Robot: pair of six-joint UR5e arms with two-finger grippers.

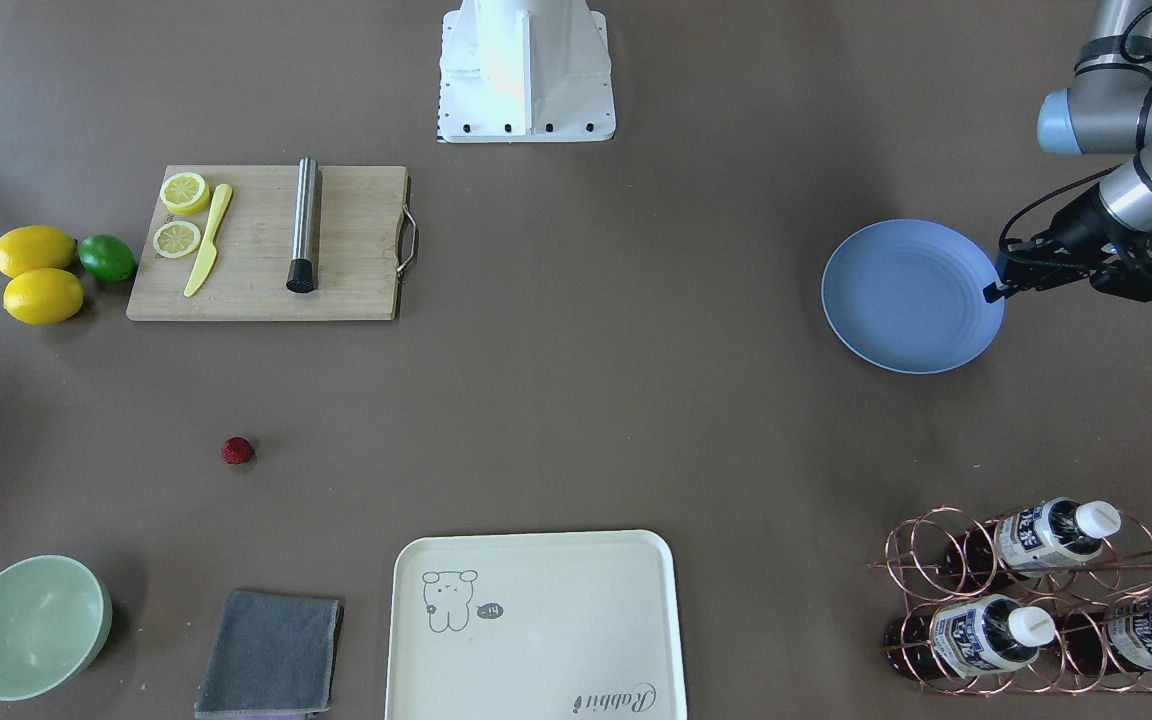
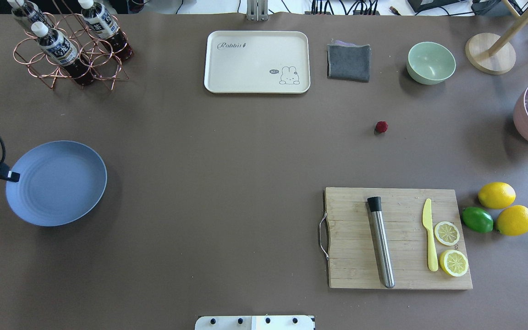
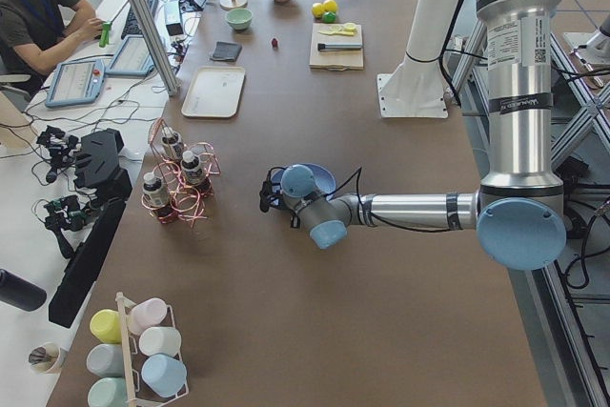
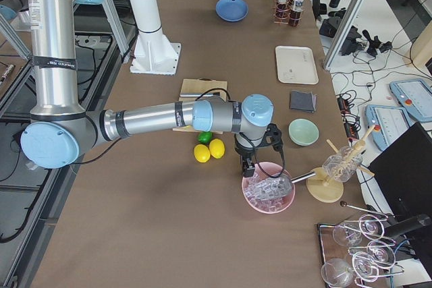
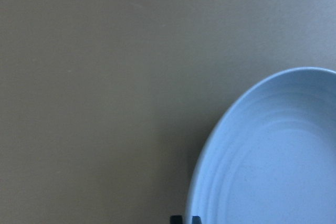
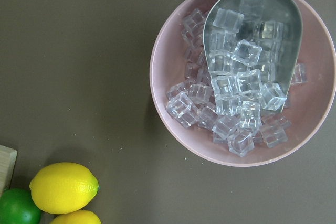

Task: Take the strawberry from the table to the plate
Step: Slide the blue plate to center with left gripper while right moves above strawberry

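Observation:
The strawberry (image 1: pixel 237 451) (image 2: pixel 381 127), small and dark red, lies alone on the brown table (image 2: pixel 227 160), between the green bowl and the cutting board. The blue-grey plate (image 1: pixel 911 297) (image 2: pixel 57 183) (image 5: pixel 273 161) is far from it on my left side, with nothing on it. My left gripper (image 1: pixel 993 292) (image 2: pixel 15 177) (image 5: pixel 186 219) holds the plate's outer rim, fingertips close together. My right gripper (image 4: pixel 244 166) shows only in the exterior right view, above the pink ice bowl's near rim; I cannot tell whether it is open or shut.
A cutting board (image 2: pixel 397 238) carries a metal cylinder, a yellow knife and lemon halves; lemons and a lime (image 2: pixel 477 219) sit beside it. A green bowl (image 2: pixel 431 63), grey cloth (image 2: pixel 348 61), cream tray (image 2: pixel 257 62), bottle rack (image 2: pixel 69 50) and pink ice bowl (image 6: pixel 241 72) line the edges.

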